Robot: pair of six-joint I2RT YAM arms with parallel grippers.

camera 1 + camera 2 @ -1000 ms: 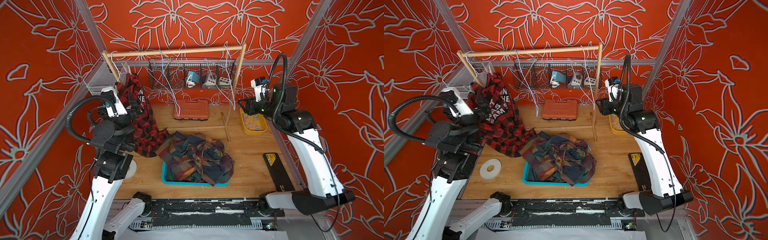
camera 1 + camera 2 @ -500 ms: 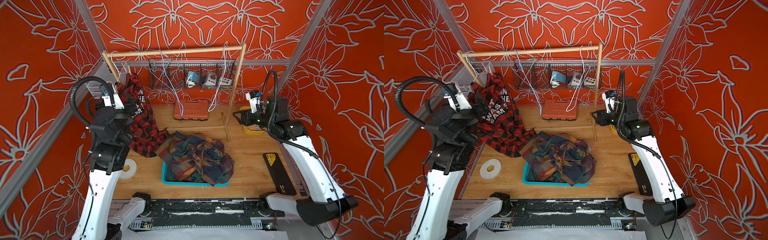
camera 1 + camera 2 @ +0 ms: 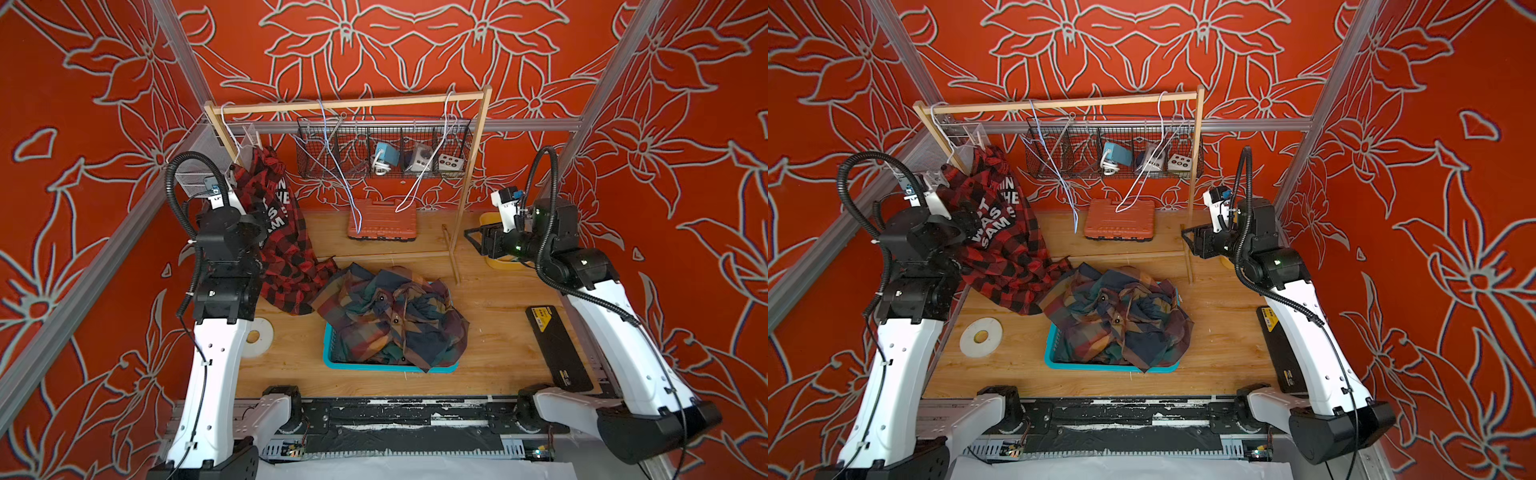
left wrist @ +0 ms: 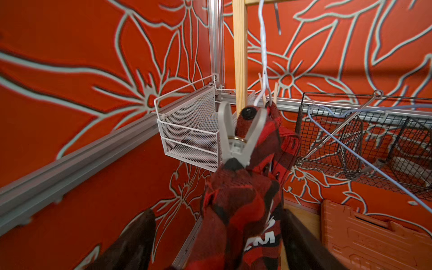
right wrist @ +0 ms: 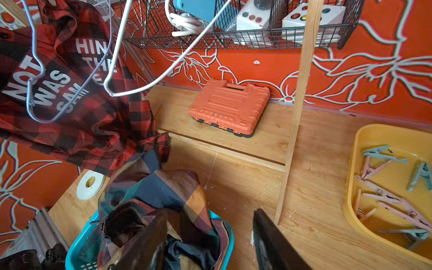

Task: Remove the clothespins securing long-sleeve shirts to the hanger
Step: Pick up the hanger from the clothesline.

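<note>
The red-and-black check shirt (image 3: 286, 245) is hung from a white wire hanger (image 4: 263, 46) at the left end of the wooden rail (image 3: 353, 104). Its lower part is spread on the bench (image 3: 498, 324) toward the back left corner. In the left wrist view a cream-white clothespin (image 4: 238, 138) is seen clamped on the shirt's gathered top, with its two handles spread in a V.

The left gripper (image 4: 216, 212) is held close to that clothespin with its jaws wide apart, and shirt cloth hangs in the gap between the fingers (image 4: 135, 238).

The right gripper (image 5: 210, 212) is held with its jaws apart and nothing between them. It is positioned near the right edge of the bench, beside the rail's right post (image 5: 297, 117) and the yellow tray (image 5: 357, 152). Loose mint-blue and pink clothespins (image 5: 385, 196) are laid in that tray.

A dark check shirt is heaped in a teal basket (image 3: 374, 368) at the middle of the bench, toward the front edge, and is draped over its rim.

Bare wire hangers (image 5: 116, 46) are hung from the rail. An orange tool case (image 3: 382, 220) is set at the back edge, and a white tape roll (image 3: 257, 336) lies near the left edge.
</note>
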